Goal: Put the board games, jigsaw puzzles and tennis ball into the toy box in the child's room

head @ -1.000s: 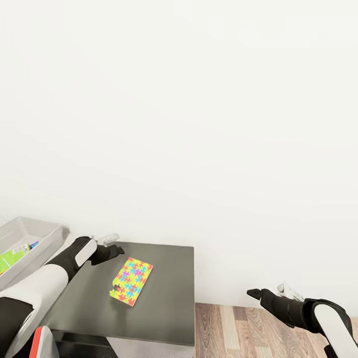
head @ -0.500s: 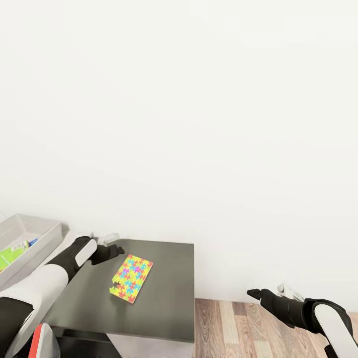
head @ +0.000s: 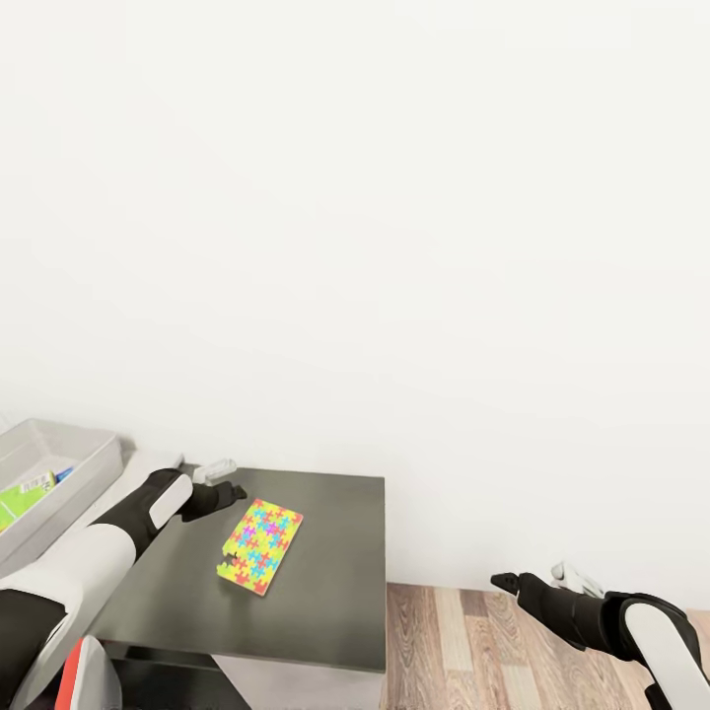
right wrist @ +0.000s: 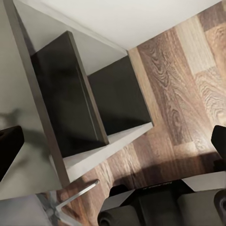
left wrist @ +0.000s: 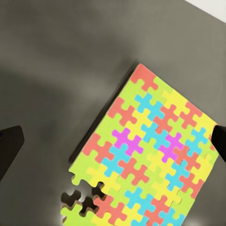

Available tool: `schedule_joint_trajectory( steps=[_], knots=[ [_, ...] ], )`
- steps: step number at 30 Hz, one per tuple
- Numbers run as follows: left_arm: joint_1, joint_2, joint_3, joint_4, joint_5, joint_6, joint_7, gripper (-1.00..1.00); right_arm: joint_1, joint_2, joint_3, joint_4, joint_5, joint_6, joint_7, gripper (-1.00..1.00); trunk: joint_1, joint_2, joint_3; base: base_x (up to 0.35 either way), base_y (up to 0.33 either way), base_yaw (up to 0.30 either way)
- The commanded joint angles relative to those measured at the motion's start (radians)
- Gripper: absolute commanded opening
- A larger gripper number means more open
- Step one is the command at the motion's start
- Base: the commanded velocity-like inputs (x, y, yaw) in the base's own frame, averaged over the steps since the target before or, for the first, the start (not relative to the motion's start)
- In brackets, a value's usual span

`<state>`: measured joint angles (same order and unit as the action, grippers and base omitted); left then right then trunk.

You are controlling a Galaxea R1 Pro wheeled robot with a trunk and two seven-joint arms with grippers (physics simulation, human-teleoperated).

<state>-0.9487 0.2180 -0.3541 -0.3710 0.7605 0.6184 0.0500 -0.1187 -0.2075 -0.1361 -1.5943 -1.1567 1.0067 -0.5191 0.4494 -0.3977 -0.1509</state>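
One jigsaw puzzle, a flat multicolour sheet with a gap at one corner, lies on the dark grey cabinet top. My left gripper hovers open just beyond the puzzle's far left corner. In the left wrist view the puzzle lies below my left gripper, its fingertips spread wide. The toy box stands at the far left on the table, with a green game box inside. My right gripper hangs open and empty over the wood floor.
A plain white wall fills the view behind the cabinet. Wood plank floor lies right of the cabinet. The right wrist view looks at the cabinet's dark side panels and the floor.
The whole picture has shifted slightly upward, so the camera moved. My left gripper stays beside the puzzle's far corner and the right arm holds its place.
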Motion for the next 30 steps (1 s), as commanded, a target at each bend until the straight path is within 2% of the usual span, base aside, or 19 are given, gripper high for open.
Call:
schedule_joint_trajectory(
  steps=[1,30],
  knots=[
    [-0.001,0.001,-0.007,-0.002,0.01,0.003,0.005,1.0,-0.001,-0.001,0.0,-0.001,-0.011,0.003,-0.01,1.0,0.001,-0.002,-0.004,0.0,0.0,0.0],
    [-0.001,0.001,-0.009,-0.003,0.01,-0.015,0.004,1.0,-0.001,-0.006,-0.003,-0.001,-0.011,0.005,-0.007,1.0,0.001,-0.002,-0.052,0.0,0.0,0.0]
  ],
)
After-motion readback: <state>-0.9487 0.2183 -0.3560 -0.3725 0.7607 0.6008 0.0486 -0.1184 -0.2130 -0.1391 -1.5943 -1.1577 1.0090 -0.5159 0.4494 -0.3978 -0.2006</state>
